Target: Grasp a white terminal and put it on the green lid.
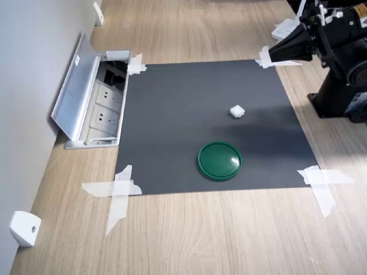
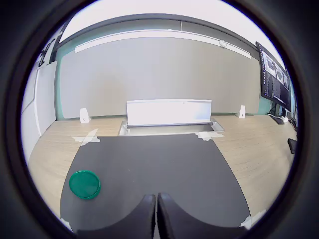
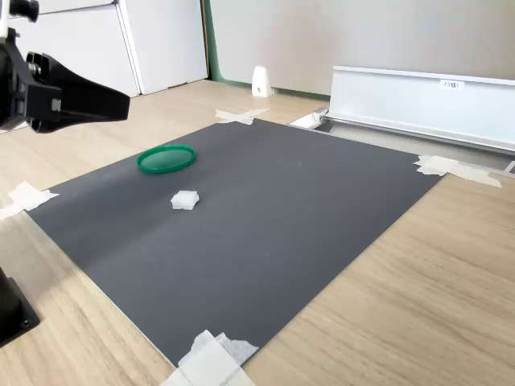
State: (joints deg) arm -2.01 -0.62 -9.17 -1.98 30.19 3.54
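The green lid [image 1: 219,160] sits flat on the dark mat [image 1: 172,114] with nothing on it. The white terminal [image 1: 237,111] lies on the mat near the lid, not touching, in both exterior views. The wrist view shows the lid [image 2: 84,184] but not the terminal. The gripper [image 2: 156,215] has its jaws pressed together with nothing between them, and it hangs over the mat's edge. Only the first exterior view looks into the open floor box [image 1: 100,103], sockets inside.
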